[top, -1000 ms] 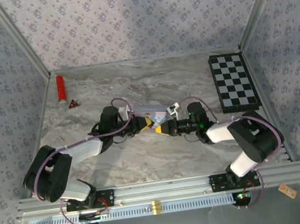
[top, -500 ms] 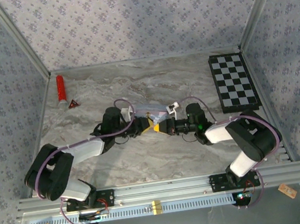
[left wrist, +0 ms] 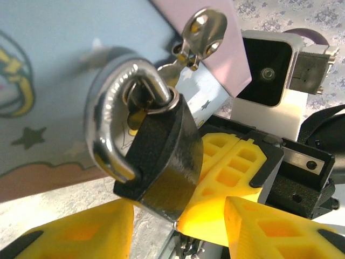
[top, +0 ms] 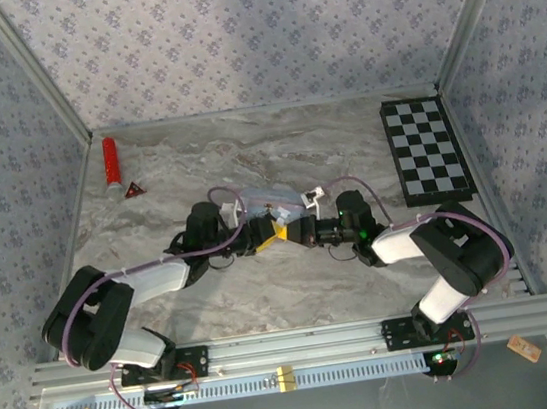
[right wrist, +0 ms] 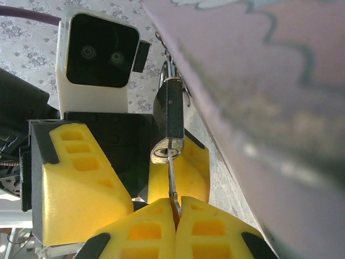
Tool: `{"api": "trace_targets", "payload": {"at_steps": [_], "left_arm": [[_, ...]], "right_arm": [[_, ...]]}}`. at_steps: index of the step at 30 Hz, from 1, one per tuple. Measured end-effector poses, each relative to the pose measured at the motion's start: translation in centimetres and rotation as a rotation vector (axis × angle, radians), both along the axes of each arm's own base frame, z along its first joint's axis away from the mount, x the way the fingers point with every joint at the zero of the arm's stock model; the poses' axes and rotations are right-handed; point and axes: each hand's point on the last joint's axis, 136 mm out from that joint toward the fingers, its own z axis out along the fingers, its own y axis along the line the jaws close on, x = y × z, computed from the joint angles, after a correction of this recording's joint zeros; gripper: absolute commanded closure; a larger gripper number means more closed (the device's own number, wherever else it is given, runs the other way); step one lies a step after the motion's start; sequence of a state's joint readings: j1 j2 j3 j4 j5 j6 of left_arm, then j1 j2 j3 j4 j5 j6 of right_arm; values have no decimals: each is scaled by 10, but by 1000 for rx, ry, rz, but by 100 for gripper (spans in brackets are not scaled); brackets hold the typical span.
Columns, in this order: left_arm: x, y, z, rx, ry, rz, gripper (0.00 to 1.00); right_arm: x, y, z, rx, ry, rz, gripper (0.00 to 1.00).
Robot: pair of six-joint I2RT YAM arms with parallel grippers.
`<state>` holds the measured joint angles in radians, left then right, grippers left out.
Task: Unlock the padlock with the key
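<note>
While pinched, key (right wrist: 172,174) in padlock (right wrist: 171,116).

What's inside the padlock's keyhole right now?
The key enters the keyhole of the padlock, its other end pinched in the shut right claw. How deep the blade reaches is hidden inside the lock body.

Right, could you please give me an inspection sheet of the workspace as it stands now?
Surface: marbled table, no spills seen.
Job's things: padlock hooked on the clasp of the pastel tin; key in its keyhole; cannot tell whether the shackle is released.
Clutter: red tube and red triangle far left; checkerboard far right.
Grippers: left gripper open, fingers flanking the padlock; right gripper shut on the key.
Cables: purple cables loop over both wrists.
Surroundings: patterned walls, aluminium frame.
</note>
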<state>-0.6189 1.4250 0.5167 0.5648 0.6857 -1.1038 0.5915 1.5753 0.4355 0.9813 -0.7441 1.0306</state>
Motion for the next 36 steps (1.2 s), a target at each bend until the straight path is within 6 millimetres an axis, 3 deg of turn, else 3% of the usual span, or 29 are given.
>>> {"api": "trace_targets", "payload": {"at_steps": [14, 22, 36], "left_arm": [[23, 11, 3, -28, -21, 171, 43], [32, 14, 4, -31, -24, 223, 52], [40, 15, -19, -12, 38, 267, 71]], "right_arm": [[-2, 5, -3, -6, -6, -11, 100], [-5, 8, -7, -14, 4, -7, 100], [-15, 21, -23, -32, 29, 8, 100]]}}
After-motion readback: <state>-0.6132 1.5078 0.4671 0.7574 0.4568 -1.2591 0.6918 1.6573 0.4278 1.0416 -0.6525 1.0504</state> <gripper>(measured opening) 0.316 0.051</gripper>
